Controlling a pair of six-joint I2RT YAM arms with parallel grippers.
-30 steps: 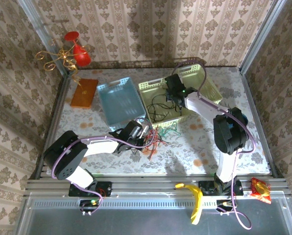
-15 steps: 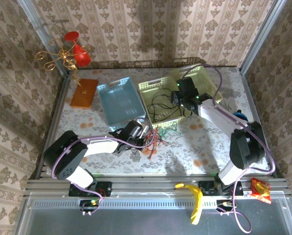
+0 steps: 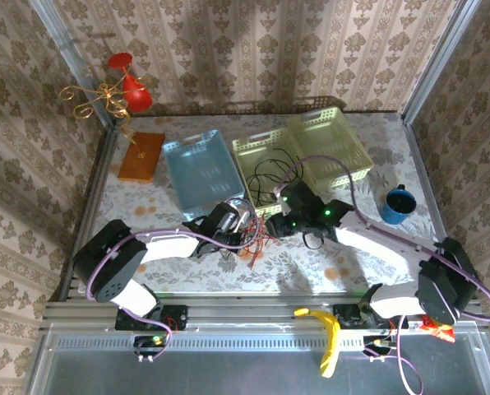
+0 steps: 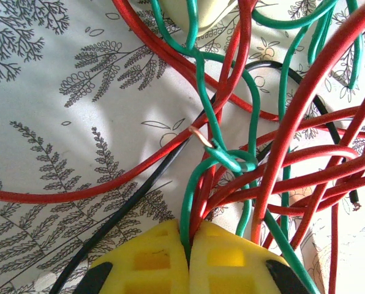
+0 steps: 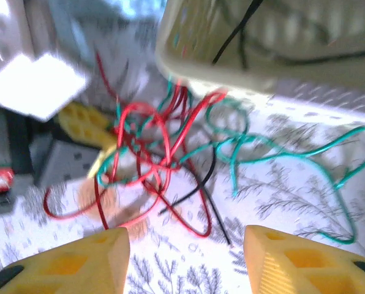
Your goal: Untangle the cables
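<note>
The left claw (image 4: 188, 237) is pressed fully closed, its two yellow fingers (image 4: 146, 263) meeting along one seam. Strands of the cables (image 3: 263, 230), three thin flexible wires in red, green and black, run out of that seam. A green wire (image 4: 201, 89) and at least one red wire (image 4: 306, 86) are pinched there. The black wire (image 4: 127, 210) passes just beside the left finger, and whether it is caught too cannot be told.

In the top view this left claw (image 3: 243, 222) sits just off the near left corner of the pale green slotted plastic basket (image 3: 249, 152). The right claw (image 5: 185, 245) stands about half open, its yellow fingers (image 5: 286, 260) well apart with nothing between them. It hovers above the floral patterned worktop (image 3: 146, 210). Seen from above, the right claw (image 3: 279, 216) is just beside the near edge of that basket and points at the knot.

The knot lies on the worktop against the basket's near edge, between the two claws. From the right wrist, red loops (image 5: 147, 125) bunch below the basket wall (image 5: 219, 64). Green strands (image 5: 280, 153) trail off to the right, and a black strand (image 5: 210, 168) crosses them. Another black length (image 3: 265, 174) lies inside the basket.

A light blue plastic tray (image 3: 179, 152) sits beside the basket's left side. A second pale green basket (image 3: 356, 152) touches its right side.
</note>
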